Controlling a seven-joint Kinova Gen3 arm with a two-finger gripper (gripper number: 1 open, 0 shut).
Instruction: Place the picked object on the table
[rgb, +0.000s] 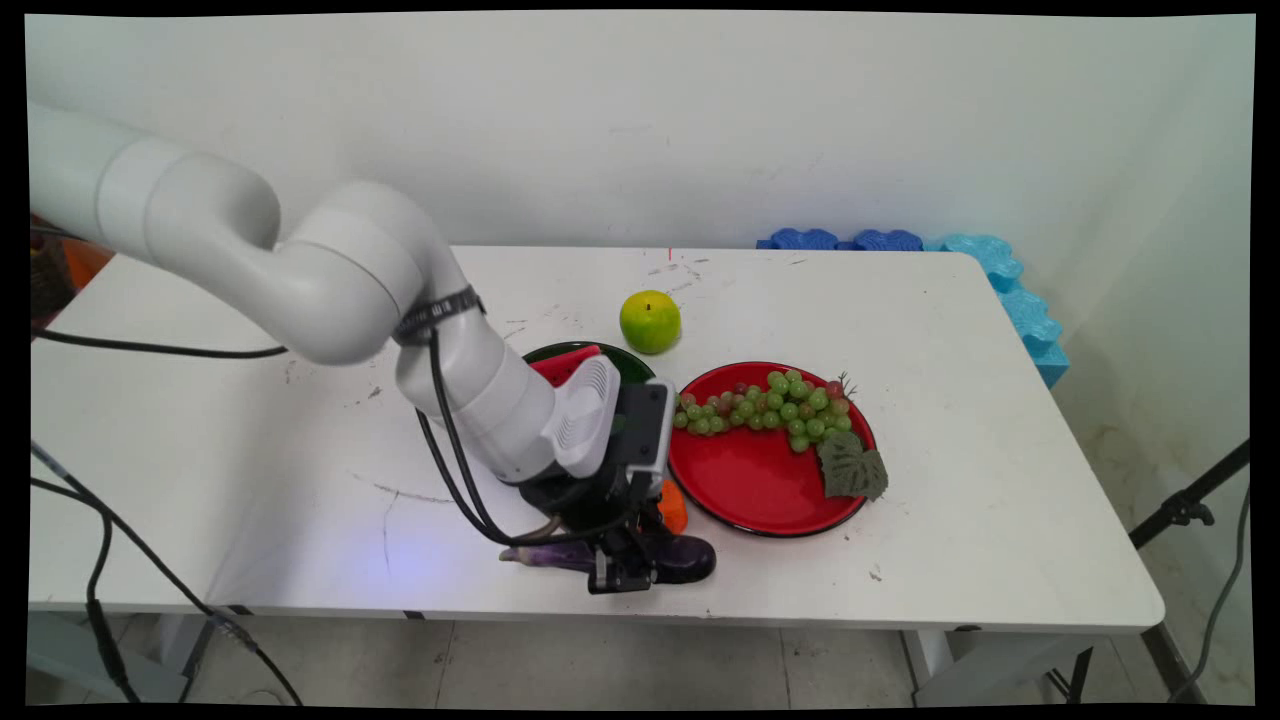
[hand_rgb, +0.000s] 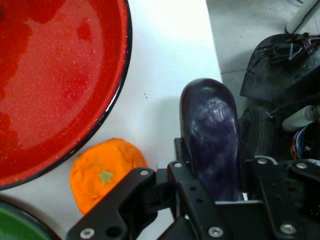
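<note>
A dark purple eggplant (rgb: 672, 557) is held just above the table near its front edge, and my gripper (rgb: 622, 566) is down over it. In the hand view the eggplant (hand_rgb: 211, 140) runs between my two black fingers, which press on its sides, so the gripper (hand_rgb: 215, 185) is shut on it. An orange fruit (hand_rgb: 105, 172) sits just beside the eggplant, partly hidden behind my hand in the main view (rgb: 674, 506). The red plate (rgb: 760, 480) with a bunch of green grapes (rgb: 765, 405) and a leaf stands right of my hand.
A green apple (rgb: 650, 321) rests behind the plates. A dark green plate (rgb: 630, 362) holding a red watermelon slice (rgb: 562, 364) is half hidden by my wrist. Blue foam blocks (rgb: 1000, 280) line the far right corner. The table's front edge (hand_rgb: 212, 45) runs close to the eggplant.
</note>
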